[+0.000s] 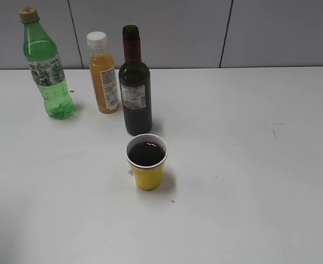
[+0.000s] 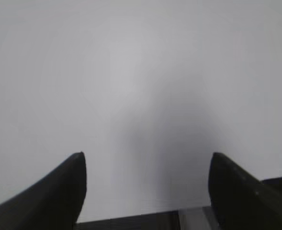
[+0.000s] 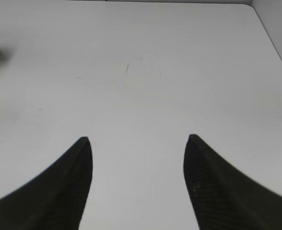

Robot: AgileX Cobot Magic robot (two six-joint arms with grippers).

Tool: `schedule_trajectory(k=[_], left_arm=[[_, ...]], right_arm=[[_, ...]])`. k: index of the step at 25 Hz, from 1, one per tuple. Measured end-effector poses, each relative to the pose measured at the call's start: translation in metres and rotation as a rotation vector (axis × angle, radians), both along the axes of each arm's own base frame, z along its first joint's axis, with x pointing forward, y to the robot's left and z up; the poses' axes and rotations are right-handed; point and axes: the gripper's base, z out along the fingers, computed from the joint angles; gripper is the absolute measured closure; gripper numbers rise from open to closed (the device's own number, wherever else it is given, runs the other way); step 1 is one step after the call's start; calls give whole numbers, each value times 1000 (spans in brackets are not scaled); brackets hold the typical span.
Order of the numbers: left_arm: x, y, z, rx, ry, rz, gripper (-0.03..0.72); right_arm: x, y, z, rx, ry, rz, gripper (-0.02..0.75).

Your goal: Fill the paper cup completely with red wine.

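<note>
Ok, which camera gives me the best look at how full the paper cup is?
The exterior view: the paper cup stands upright in front of the wine bottle, with dark wine showing close below its white rim. The left wrist view shows only bare table between open jaws; the right wrist view likewise shows no cup.

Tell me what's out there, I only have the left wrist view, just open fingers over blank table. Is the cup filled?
Observer: The paper cup holds dark red wine close to its rim.
Operator: Where's the bottle?
Observer: The wine bottle stands upright just behind the cup, uncapped.
Operator: And the right gripper?
Observer: The right gripper is open over bare table, holding nothing.
</note>
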Motion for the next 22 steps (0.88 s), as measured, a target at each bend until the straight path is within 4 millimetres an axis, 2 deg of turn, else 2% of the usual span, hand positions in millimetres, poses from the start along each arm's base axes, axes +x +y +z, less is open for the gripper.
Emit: schedule_trajectory(k=[5,10,14,22], left_arm=[[-52,5,-14,-17,-37,1,99],[-92,9,-11,-39,-188,2,99],[-112,11,-7,-59,-339,4,99],[-139,14,-7,-84,-501,4,101]], right_arm=[[0,0,0,0,0,0,279],[0,0,0,0,0,0,279],[0,0,0,-1,0,0,279],[0,0,0,-1,0,0,279]])
